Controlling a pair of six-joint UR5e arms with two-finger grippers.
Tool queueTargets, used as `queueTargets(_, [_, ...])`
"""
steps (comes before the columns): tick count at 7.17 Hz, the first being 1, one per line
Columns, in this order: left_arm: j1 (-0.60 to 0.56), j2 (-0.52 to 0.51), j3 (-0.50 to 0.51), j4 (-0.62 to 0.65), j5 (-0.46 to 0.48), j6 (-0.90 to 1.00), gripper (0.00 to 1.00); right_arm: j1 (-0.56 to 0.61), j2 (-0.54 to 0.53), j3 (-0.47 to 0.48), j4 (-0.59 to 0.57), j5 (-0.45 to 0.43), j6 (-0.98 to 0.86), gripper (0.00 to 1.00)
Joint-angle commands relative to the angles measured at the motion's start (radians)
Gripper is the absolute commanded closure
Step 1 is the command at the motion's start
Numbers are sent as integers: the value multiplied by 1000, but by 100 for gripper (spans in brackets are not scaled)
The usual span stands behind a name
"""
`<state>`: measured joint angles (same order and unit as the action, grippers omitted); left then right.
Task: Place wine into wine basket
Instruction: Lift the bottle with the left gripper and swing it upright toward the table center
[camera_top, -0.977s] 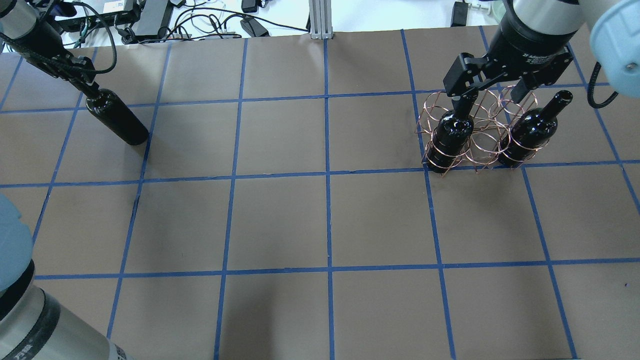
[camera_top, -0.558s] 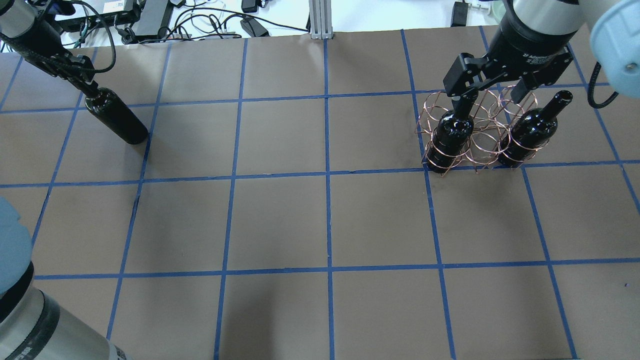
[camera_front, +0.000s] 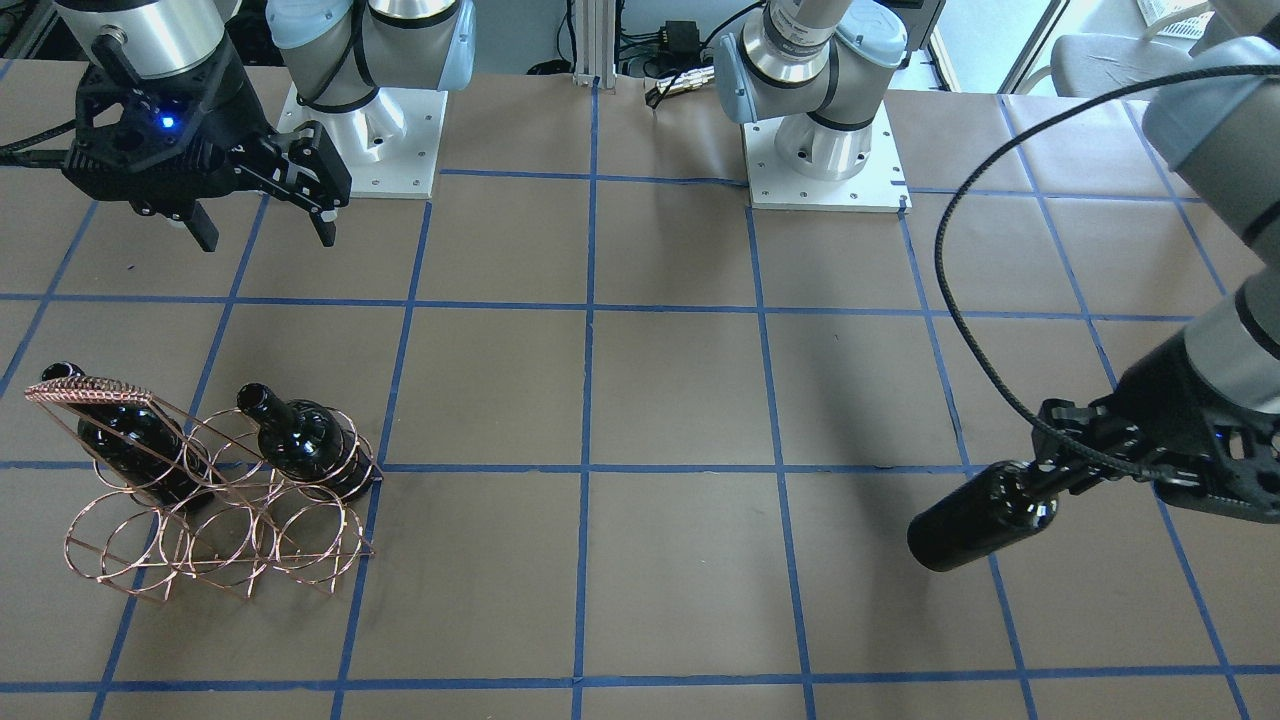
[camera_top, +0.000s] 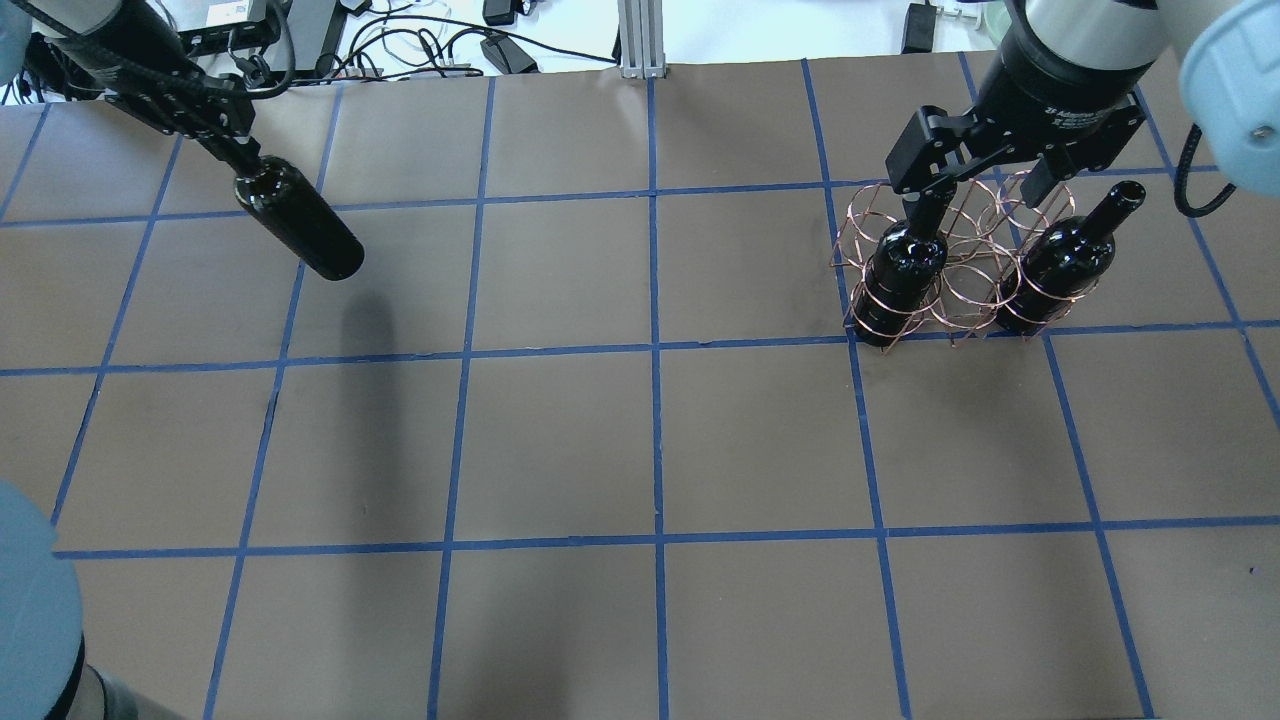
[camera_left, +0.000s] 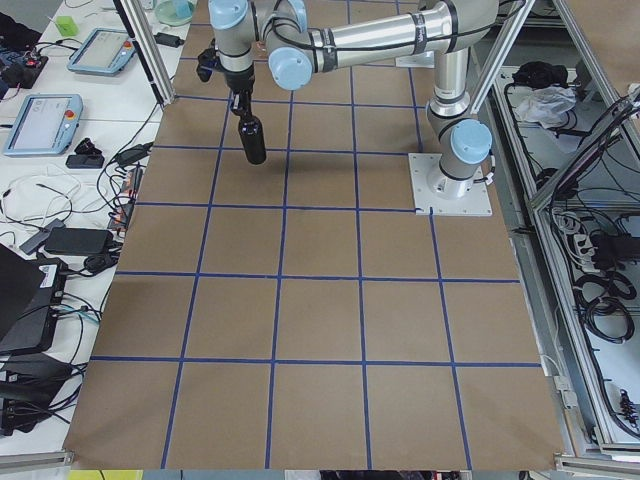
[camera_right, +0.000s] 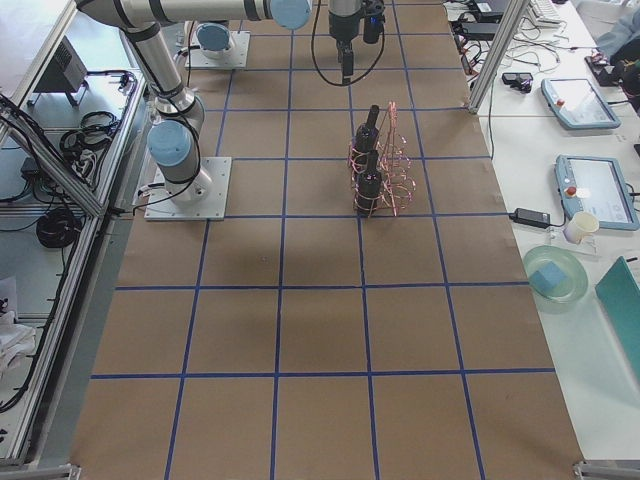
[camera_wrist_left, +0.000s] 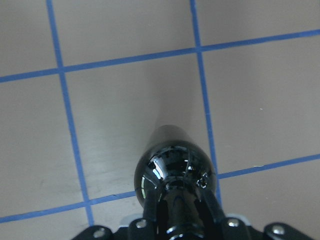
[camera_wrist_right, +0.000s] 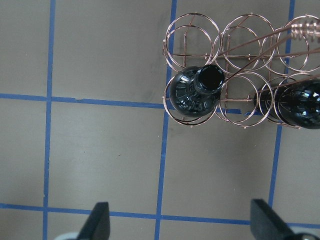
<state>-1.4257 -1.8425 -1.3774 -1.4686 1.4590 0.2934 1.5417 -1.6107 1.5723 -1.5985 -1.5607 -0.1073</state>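
Note:
My left gripper (camera_top: 228, 152) is shut on the neck of a glossy black wine bottle (camera_top: 298, 226) and holds it nearly upright in the air, base down, above the far left of the table; it also shows in the front view (camera_front: 975, 520) and the left wrist view (camera_wrist_left: 175, 172). The copper wire wine basket (camera_top: 965, 287) stands at the far right, seen at the near left in the front view (camera_front: 90, 390). It holds two more bottles, one (camera_top: 905, 268) at its left end and one (camera_top: 1065, 258) at its right. My right gripper (camera_top: 985, 195) is open and empty above the basket.
Cables and power bricks (camera_top: 300, 40) lie beyond the table's far edge, with an aluminium post (camera_top: 640, 40) at the middle. The two arm bases (camera_front: 360, 130) (camera_front: 825, 150) stand on the robot's side. Blue tape lines grid the brown tabletop.
My left gripper has lifted the bottle off the table and carried it to the right, toward the middle. The right gripper and the basket have not moved.

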Motion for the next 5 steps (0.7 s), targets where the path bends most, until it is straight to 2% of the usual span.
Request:
queueTargets(1, [-192, 83, -90, -1, -2, -190, 100, 0, 0, 0, 0, -1, 0, 0])
queueTargets(3, [-330, 121, -153, 33, 1, -290, 100, 0, 0, 0, 0, -2, 0, 0])
queueTargets(5, [-432, 144, -267, 181, 52, -373, 100, 0, 0, 0, 0, -2, 0, 0])
